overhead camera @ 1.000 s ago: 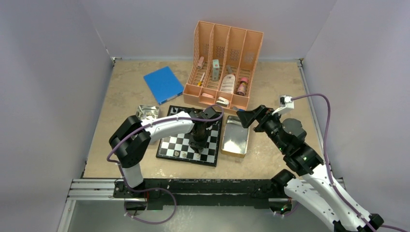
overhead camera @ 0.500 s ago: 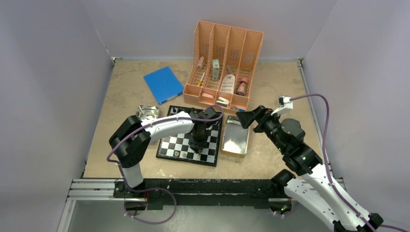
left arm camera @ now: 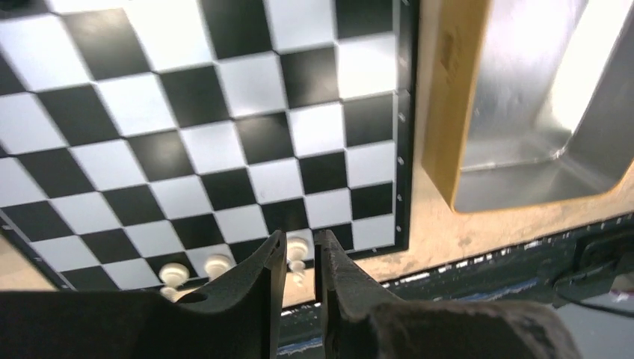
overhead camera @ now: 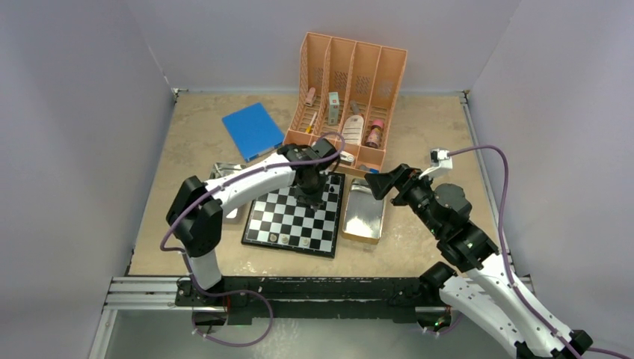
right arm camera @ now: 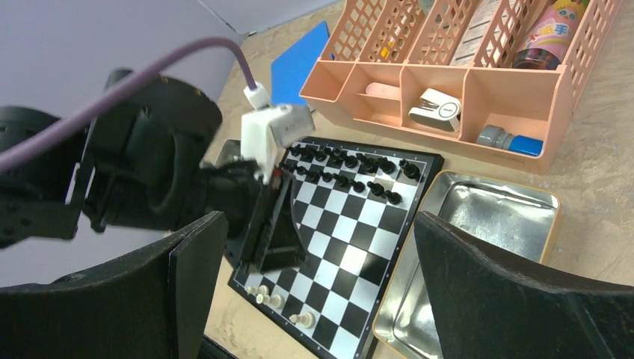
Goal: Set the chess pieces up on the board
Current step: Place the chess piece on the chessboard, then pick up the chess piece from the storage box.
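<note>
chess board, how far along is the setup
Done: the black pieces stand in two rows along the far edge of the board. Started: only a few pale pieces sit on the near row. In hand: nothing. The left gripper hangs over the board, jaws slightly apart and empty, and the right gripper is wide open. Left: most pale pieces, which these views do not show.

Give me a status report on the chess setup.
Left gripper barely open, empty, above board. Right gripper wide open, empty. Black pieces ranked on far rows; few white pieces at near edge. Left arm overhangs board.
</note>
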Controlling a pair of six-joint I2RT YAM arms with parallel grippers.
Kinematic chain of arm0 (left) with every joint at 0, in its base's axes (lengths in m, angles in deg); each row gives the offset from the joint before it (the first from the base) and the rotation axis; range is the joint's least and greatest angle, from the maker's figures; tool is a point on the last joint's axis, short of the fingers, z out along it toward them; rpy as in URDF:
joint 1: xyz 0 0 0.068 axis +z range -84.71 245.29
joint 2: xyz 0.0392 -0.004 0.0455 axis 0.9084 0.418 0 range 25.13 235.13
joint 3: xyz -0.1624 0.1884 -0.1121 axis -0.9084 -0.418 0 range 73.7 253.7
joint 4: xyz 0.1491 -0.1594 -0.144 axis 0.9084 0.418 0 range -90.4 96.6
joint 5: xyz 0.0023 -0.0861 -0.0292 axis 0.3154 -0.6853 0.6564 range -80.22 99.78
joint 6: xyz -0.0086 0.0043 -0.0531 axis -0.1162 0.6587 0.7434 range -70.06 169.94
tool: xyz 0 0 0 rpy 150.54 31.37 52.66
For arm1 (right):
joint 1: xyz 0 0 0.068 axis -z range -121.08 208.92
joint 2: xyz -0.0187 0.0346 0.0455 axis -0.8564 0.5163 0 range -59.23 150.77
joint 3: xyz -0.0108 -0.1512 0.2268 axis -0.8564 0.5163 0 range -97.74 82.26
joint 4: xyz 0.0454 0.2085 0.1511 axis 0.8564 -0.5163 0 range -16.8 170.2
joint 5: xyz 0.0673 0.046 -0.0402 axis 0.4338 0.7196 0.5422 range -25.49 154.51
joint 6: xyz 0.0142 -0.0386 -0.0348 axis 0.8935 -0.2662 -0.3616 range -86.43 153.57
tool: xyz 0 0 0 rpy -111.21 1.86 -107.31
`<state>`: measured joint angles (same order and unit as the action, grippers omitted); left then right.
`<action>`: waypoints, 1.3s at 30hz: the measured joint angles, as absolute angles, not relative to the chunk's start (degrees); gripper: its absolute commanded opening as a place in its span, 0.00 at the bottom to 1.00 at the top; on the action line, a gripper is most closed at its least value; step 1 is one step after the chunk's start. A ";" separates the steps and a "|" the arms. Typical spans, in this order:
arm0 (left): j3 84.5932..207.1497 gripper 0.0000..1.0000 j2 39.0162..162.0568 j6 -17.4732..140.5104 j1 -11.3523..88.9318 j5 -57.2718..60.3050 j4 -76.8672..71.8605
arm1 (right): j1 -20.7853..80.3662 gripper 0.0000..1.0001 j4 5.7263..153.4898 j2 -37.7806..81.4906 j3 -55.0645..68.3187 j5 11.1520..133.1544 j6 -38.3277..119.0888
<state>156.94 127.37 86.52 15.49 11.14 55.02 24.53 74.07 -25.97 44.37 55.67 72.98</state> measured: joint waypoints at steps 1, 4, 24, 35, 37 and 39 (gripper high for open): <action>157.43 0.22 127.37 86.17 16.76 11.54 55.06 | 24.53 0.97 74.09 -26.01 44.37 55.71 72.96; 157.75 0.26 127.17 85.03 21.67 12.61 55.02 | 24.53 0.97 74.09 -26.41 44.39 56.11 72.72; 153.51 0.24 118.60 80.16 62.92 9.83 47.19 | 24.53 0.97 76.19 -27.15 45.55 56.26 70.10; 148.99 0.27 125.31 77.73 68.38 7.30 44.99 | 24.53 0.97 76.28 -27.74 46.38 56.50 69.99; 148.99 0.27 125.77 77.31 68.40 7.30 45.01 | 24.53 0.97 76.35 -27.76 46.40 56.50 69.99; 148.99 0.27 126.56 77.14 68.45 7.30 45.07 | 24.53 0.97 76.30 -27.74 46.40 56.50 69.97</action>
<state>148.99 126.56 77.14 68.45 7.30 45.07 24.53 76.30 -27.74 46.40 56.50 69.97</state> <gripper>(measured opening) 0.270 0.972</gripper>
